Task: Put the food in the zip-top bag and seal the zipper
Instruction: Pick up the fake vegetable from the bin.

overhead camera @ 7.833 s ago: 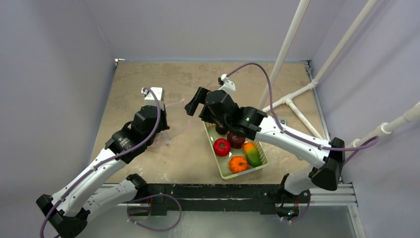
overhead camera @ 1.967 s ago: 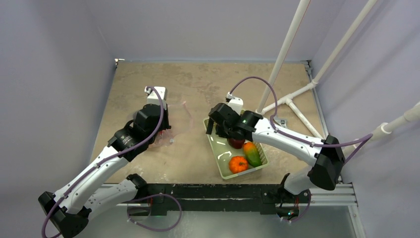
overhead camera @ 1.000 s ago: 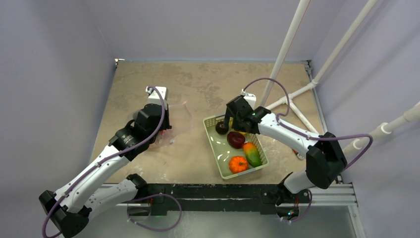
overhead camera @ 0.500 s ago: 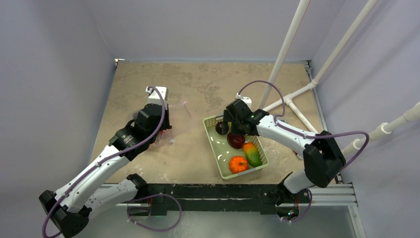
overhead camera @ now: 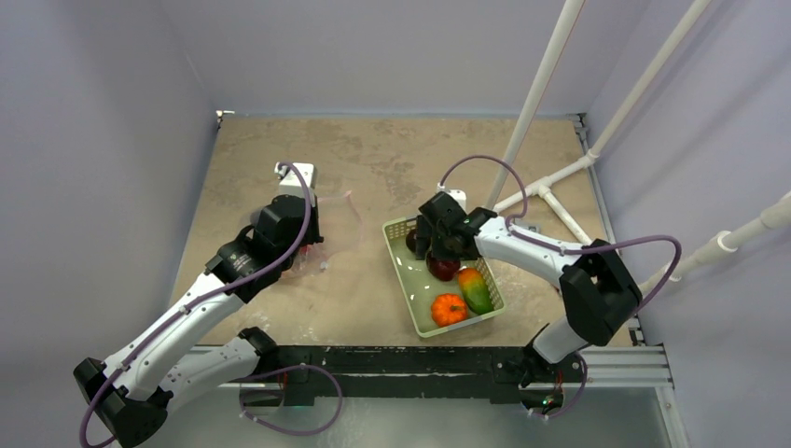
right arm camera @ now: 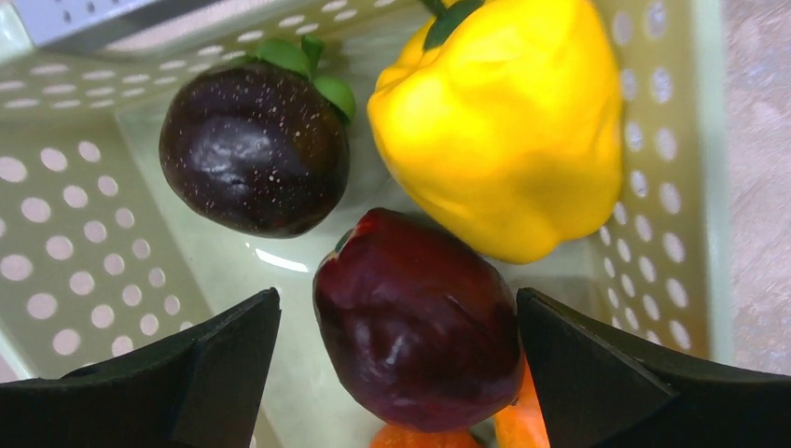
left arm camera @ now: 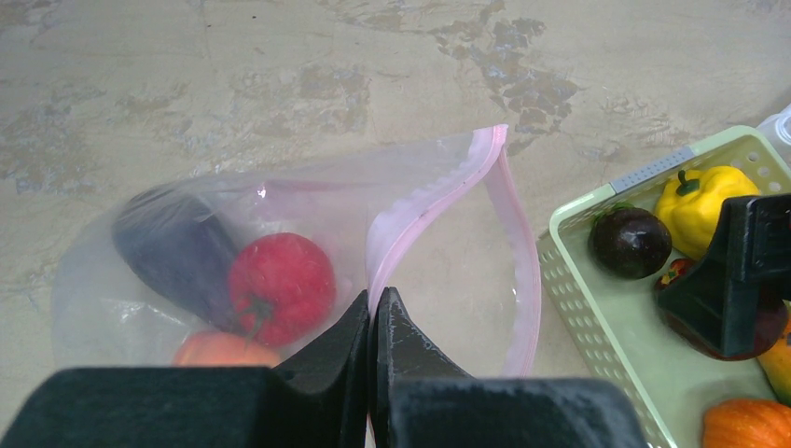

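Dark-red fruit (right arm camera: 415, 327) in the basket (right arm camera: 56, 187) sits between our wide-open right gripper (right arm camera: 396, 350), so we should squeeze its middle softly while our left gripper (left arm camera: 373, 313) pinches the zipper (left arm camera: 438, 201).

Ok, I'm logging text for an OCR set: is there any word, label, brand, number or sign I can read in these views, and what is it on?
None: no word, brand, number or sign can be read in any view.
The grey strip on the rim of the basket may be a label, but nothing on it is legible.
The zip-top bag shows no print.
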